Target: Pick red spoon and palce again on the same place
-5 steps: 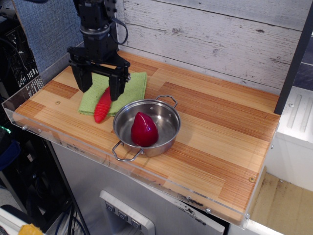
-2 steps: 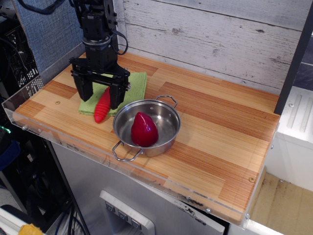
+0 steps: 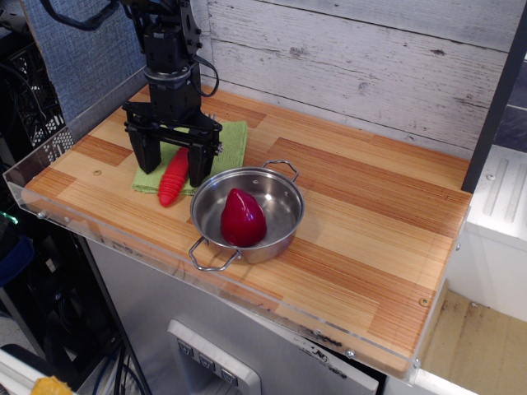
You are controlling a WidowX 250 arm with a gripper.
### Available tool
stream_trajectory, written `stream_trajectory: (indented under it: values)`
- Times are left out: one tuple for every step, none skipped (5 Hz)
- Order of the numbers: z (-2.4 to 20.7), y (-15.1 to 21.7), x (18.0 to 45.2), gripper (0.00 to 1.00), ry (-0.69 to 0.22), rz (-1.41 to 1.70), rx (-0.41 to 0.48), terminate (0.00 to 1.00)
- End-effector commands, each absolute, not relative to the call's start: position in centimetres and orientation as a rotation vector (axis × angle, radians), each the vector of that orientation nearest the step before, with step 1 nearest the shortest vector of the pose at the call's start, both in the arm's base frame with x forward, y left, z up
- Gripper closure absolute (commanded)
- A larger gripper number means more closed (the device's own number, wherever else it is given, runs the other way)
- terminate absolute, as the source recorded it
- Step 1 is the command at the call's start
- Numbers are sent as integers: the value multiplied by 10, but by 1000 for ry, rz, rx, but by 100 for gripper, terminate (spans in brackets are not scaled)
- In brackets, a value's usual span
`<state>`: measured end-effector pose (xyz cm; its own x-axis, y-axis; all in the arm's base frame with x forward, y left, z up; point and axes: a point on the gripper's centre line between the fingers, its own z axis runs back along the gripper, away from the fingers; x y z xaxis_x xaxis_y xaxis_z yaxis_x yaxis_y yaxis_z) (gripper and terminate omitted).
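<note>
The red spoon (image 3: 174, 176) lies on the front edge of the light-green napkin (image 3: 233, 141), its ribbed red handle pointing toward the table's front; its far end is under the gripper. My gripper (image 3: 174, 168) is open and lowered over the spoon, one black finger (image 3: 150, 153) on the left of the handle and the other on the right, near the napkin.
A steel pot (image 3: 284, 216) with two wire handles stands just right of the napkin, close to my right finger. A dark-red glossy teardrop-shaped object (image 3: 242, 218) lies in it. A clear plastic rail (image 3: 99, 224) runs along the table's front edge. A white plank wall is behind.
My gripper has come down and shifted slightly right, so its open fingers now straddle the spoon's handle low over the napkin. The spoon has not moved.
</note>
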<state>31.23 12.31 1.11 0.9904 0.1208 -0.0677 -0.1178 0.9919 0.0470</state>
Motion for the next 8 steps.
stream_trajectory:
  values:
    - [18, 124, 319, 100, 42, 110, 62, 0]
    - [19, 122, 319, 100, 41, 105, 61, 0]
    - [23, 120, 318, 100, 35, 103, 62, 0]
    - [41, 117, 318, 100, -1, 96, 81, 0]
    - [70, 111, 317, 100, -54, 74, 113, 0]
    - [91, 108, 315, 100, -91, 64, 140, 0]
    - [99, 113, 311, 100, -91, 87, 151, 0]
    - [90, 124, 304, 100, -50, 128, 139, 0]
